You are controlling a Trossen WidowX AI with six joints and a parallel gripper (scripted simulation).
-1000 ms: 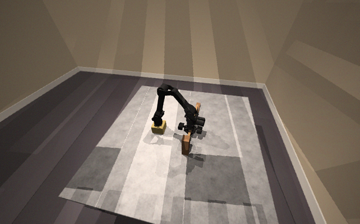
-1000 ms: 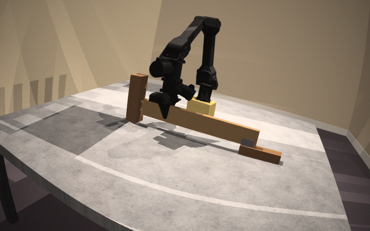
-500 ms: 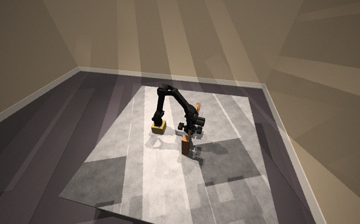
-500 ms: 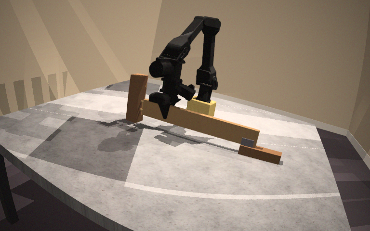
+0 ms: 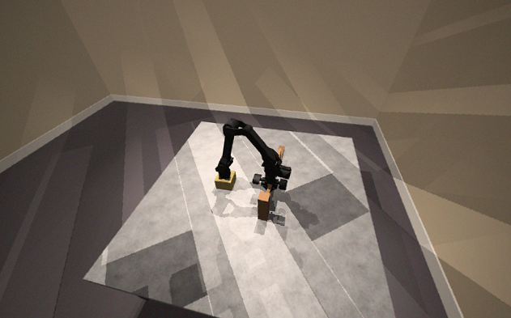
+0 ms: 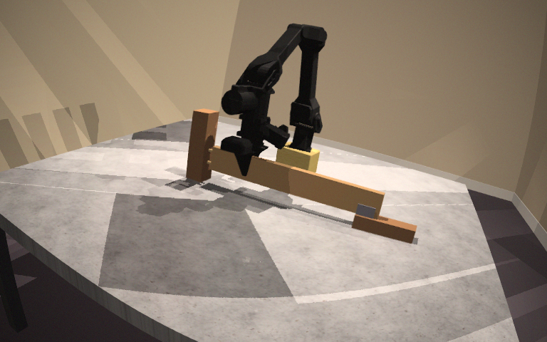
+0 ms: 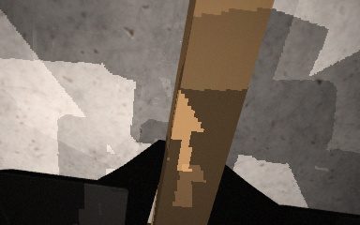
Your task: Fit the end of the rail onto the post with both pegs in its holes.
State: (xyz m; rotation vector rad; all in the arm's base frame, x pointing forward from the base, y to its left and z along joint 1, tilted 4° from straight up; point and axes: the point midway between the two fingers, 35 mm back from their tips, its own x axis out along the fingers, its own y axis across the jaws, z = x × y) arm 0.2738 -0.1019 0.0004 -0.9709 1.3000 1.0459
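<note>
The long wooden rail (image 6: 323,188) (image 7: 220,52) looks about level above the table, its far end in the grey bracket (image 6: 365,211) on the footboard block (image 6: 383,230). Its near end faces the upright wooden post (image 6: 199,147) (image 5: 262,207). A narrow gap shows between them, bridged by the upper peg (image 6: 210,150) and the lower peg (image 6: 209,162). Their tips are hidden, apparently at or inside the rail's end. My gripper (image 5: 269,182) (image 6: 246,164) (image 7: 179,149) is shut on the rail close to the post, one finger on each side. The far finger is hidden in the exterior view.
The arm's base stands on a yellow block (image 5: 224,183) (image 6: 296,157), beside the rail on the side away from the exterior camera. The grey table (image 5: 314,304) (image 6: 201,249) bears the post and footboard block. Shadow patches cross it.
</note>
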